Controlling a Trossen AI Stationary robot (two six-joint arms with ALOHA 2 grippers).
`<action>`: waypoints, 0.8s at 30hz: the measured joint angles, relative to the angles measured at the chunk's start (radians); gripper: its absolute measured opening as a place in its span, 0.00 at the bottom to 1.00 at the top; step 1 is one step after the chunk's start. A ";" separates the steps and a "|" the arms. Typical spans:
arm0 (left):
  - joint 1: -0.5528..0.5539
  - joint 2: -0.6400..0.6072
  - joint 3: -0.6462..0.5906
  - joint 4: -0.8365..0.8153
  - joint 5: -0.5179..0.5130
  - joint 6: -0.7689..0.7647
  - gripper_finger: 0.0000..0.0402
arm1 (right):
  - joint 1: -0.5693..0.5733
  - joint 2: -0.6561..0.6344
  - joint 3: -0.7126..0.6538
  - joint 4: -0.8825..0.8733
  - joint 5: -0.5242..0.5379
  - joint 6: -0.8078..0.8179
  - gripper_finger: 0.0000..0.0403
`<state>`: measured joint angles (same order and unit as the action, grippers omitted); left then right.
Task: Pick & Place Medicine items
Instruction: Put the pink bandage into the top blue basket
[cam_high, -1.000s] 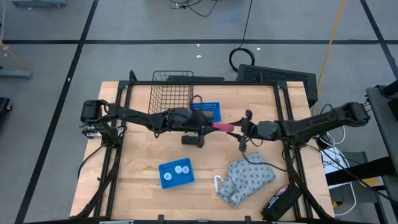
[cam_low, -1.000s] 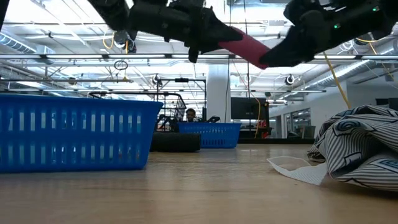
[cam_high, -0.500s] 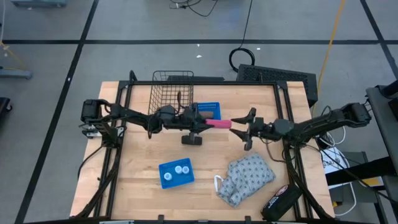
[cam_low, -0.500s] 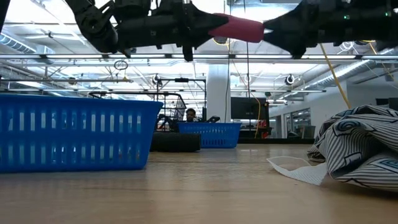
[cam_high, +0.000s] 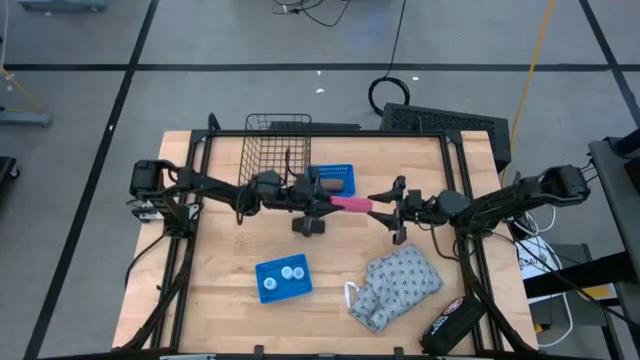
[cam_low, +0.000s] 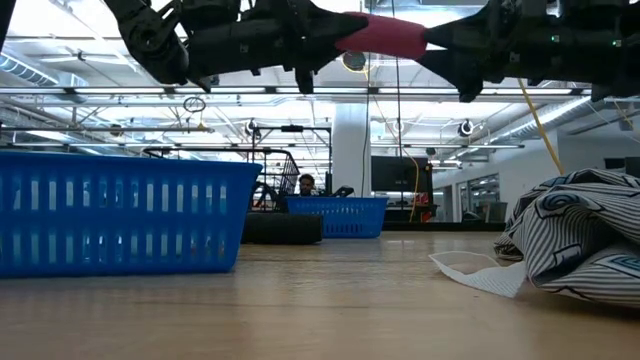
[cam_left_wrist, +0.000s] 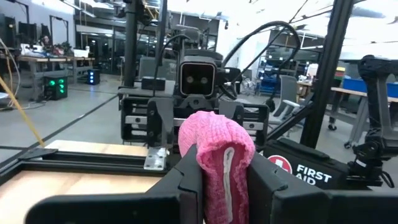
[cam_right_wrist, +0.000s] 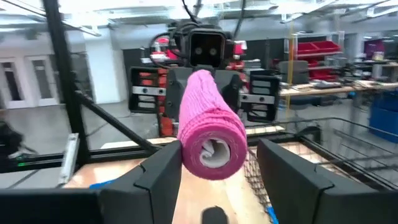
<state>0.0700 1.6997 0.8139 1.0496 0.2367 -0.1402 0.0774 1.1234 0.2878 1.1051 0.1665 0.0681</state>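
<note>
Three white caps of the medicine bottles (cam_high: 287, 273) sit in a small blue tray (cam_high: 266, 270) near the table's front; no gripper is near them. In the low view that tray's wall (cam_low: 120, 210) hides them. My left gripper (cam_high: 322, 203) is high above the table's middle, shut on a pink roll (cam_high: 351, 205). My right gripper (cam_high: 386, 208) faces it, open, its fingers on either side of the roll's free end (cam_right_wrist: 208, 152). From the low view, the roll (cam_low: 380, 35) hangs level, well above the table. My left gripper (cam_left_wrist: 221, 171) pinches the pink roll's left end (cam_left_wrist: 217, 140) between its two fingers, coming level from the table's left and lying along the roll. The roll is lifted clear and sticks out level toward the right arm. My right gripper: whether a finger (cam_right_wrist: 163, 171) touches the roll, I cannot tell.
A second blue tray (cam_high: 337, 180) and a wire basket (cam_high: 275, 150) stand at the far side. A black block (cam_high: 308, 226) lies under the left gripper. Patterned cloth (cam_high: 397, 285) and a first-aid pouch (cam_high: 450, 322) lie front right.
The pink roll has swung from slanting down toward the right to level, and has risen a little. My left gripper has drawn back toward the table's left with it. My right gripper has risen a little.
</note>
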 joint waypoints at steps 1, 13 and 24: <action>-0.002 0.000 0.000 0.000 0.003 0.000 0.16 | -0.003 0.007 0.000 0.013 -0.019 0.000 0.49; -0.005 0.000 0.001 -0.003 0.009 -0.005 0.16 | -0.005 0.039 0.014 0.049 -0.058 -0.005 0.41; -0.006 -0.002 0.001 -0.025 0.008 -0.045 0.20 | -0.006 0.038 0.026 0.019 -0.091 -0.069 0.14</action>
<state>0.0639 1.6978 0.8150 1.0248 0.2448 -0.1854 0.0715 1.1614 0.3138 1.1242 0.0757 -0.0005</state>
